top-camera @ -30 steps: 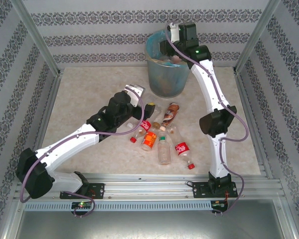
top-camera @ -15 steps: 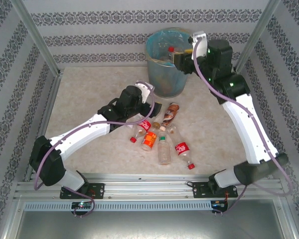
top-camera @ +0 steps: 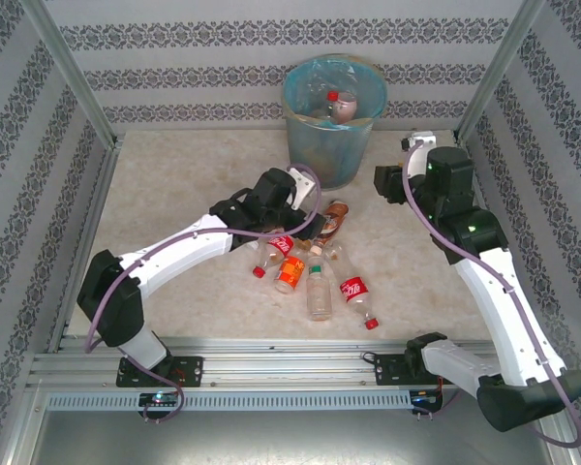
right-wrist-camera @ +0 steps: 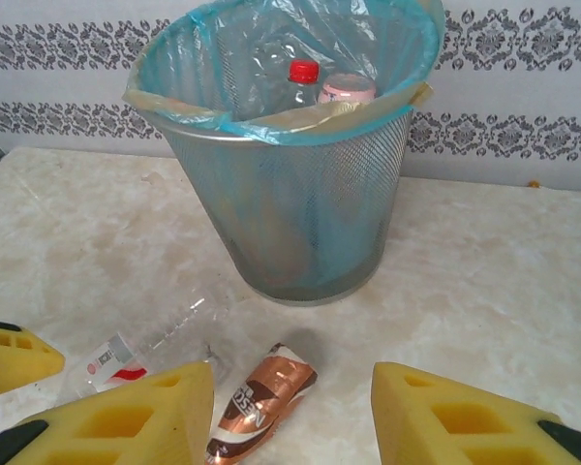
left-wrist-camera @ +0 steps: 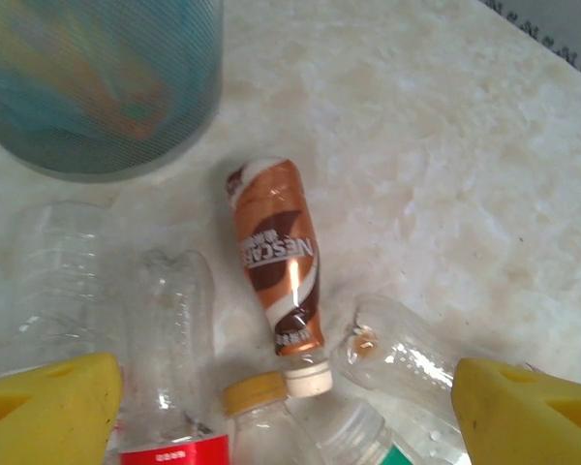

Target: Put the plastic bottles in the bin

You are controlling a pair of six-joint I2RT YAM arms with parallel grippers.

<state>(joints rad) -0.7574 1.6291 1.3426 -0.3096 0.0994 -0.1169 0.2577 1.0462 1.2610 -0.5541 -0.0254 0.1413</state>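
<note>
The bin (top-camera: 327,145), grey mesh with a blue liner, stands at the back centre; a red-capped bottle (top-camera: 333,101) lies inside it. Several plastic bottles lie in a pile in front of it: a brown-labelled one (top-camera: 334,219), a red-labelled one (top-camera: 283,242), an orange one (top-camera: 290,272), a clear one (top-camera: 319,292). My left gripper (top-camera: 308,213) hovers open over the pile, its yellow fingers (left-wrist-camera: 48,412) wide on either side of the brown bottle (left-wrist-camera: 276,263) and a yellow-capped bottle (left-wrist-camera: 255,395). My right gripper (top-camera: 385,180) hangs open and holds nothing, right of the bin (right-wrist-camera: 290,165).
Another red-labelled bottle (top-camera: 356,291) with a red cap lies nearest the front rail. Patterned walls and metal posts enclose the table. Bare marble top (top-camera: 174,184) stretches to the left of the bin and to the right of the pile.
My right arm has swung from above the bin to its right side, leaving the red-capped bottle in the bin. My left gripper has moved right over the pile.
</note>
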